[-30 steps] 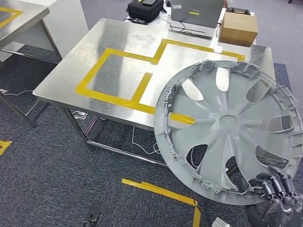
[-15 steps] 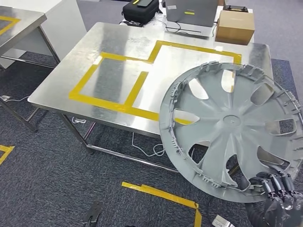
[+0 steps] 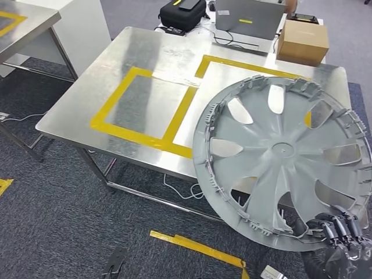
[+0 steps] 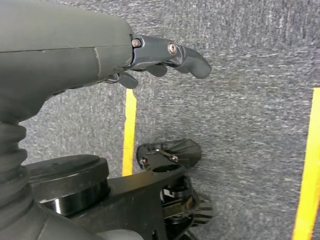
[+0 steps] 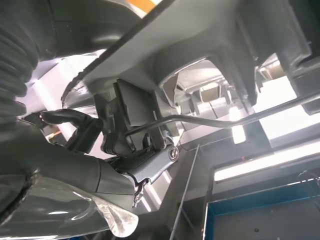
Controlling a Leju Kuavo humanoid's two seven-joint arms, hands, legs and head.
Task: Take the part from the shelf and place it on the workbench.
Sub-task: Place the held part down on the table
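Observation:
A large grey wheel cover (image 3: 283, 160) with several spokes tilts in front of me at the right, its near rim gripped by my right hand (image 3: 344, 241). The right wrist view looks up at the cover's ribbed underside (image 5: 196, 60), where dark fingers (image 5: 81, 132) clamp the rim. The cover overlaps the near right part of the steel workbench (image 3: 145, 75), which carries yellow tape rectangles (image 3: 131, 136). My left hand (image 4: 75, 50) hangs over grey carpet, holding nothing, its fingers slightly curled.
A black case (image 3: 182, 13), a grey laptop (image 3: 247, 18) and a cardboard box (image 3: 304, 40) stand at the workbench's far edge. Another steel table (image 3: 22, 26) lies at the left. Yellow floor tape (image 3: 197, 247) and cables run over the carpet under the bench.
The whole view has shifted, so the camera moved; the workbench now sits slightly nearer and further right. The wheel cover stays in my right hand, covering more of the bench's right side.

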